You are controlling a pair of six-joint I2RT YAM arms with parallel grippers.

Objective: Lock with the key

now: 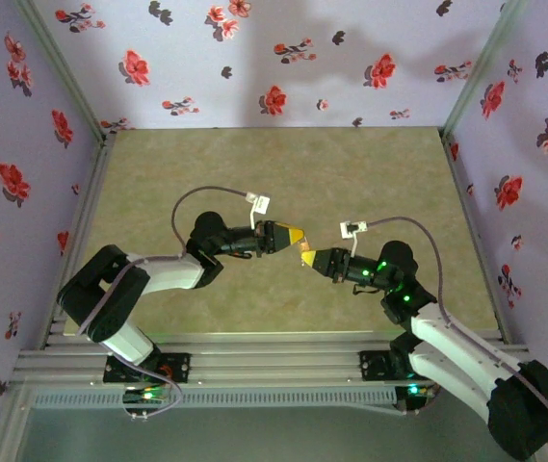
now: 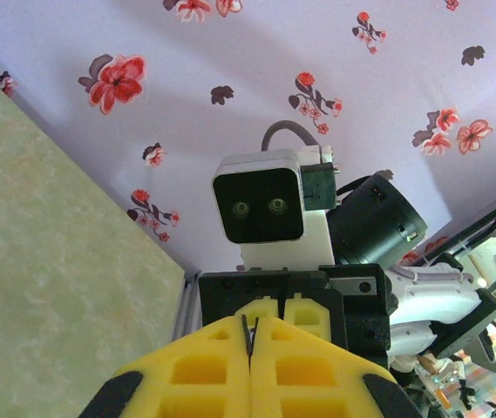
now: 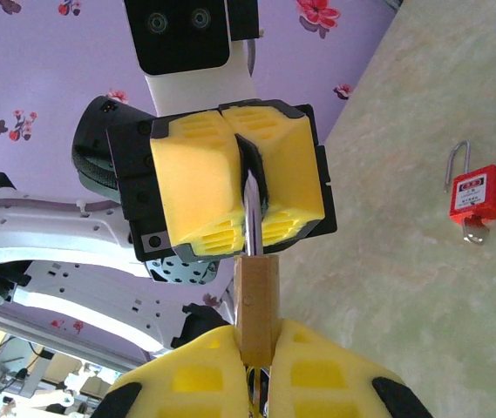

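Left gripper [image 1: 297, 236] is clenched tight, its yellow pads pressed flat together. The dark strip between the pads is their own lining, and there is thin metal at the fingertips, seen edge-on. Facing it tip to tip, the right gripper [image 3: 257, 344] is clamped on the small brass padlock [image 3: 256, 296], which stands up out of its jaws toward the other gripper. From the right wrist, the thin metal runs straight between the left jaws and the brass body; what it is, and whether any of it has gone into the keyway, I can't tell. From the left wrist, just a thin dark edge of the lining shows in the slit between that gripper's own pads. From above, both grippers hang nose to nose over the table [image 3: 404, 287]. The red padlock [image 3: 477, 195] lies flat well off to the side of both jaws.
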